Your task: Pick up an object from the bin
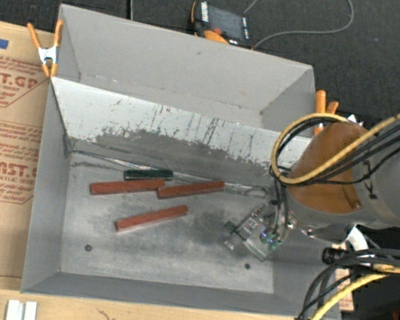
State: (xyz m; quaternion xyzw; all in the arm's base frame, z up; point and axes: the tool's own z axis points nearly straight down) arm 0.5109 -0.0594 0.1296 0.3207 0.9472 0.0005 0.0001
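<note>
My gripper (pixel 242 239) hangs low over the bin floor at the right side, under the arm's orange cover. Nothing shows between its fingers. To its left lie three reddish-brown flat sticks: one (pixel 150 219) nearest, slanting across the middle of the floor, one (pixel 190 190) above it towards the back, and one (pixel 123 188) further left. A dark green marker (pixel 148 175) lies by the back wall, between the two upper sticks.
The sticks and the marker lie in the left and middle part of the floor. The bin's sloping right wall stands close beside the gripper. Cables loop round the arm at the right.
</note>
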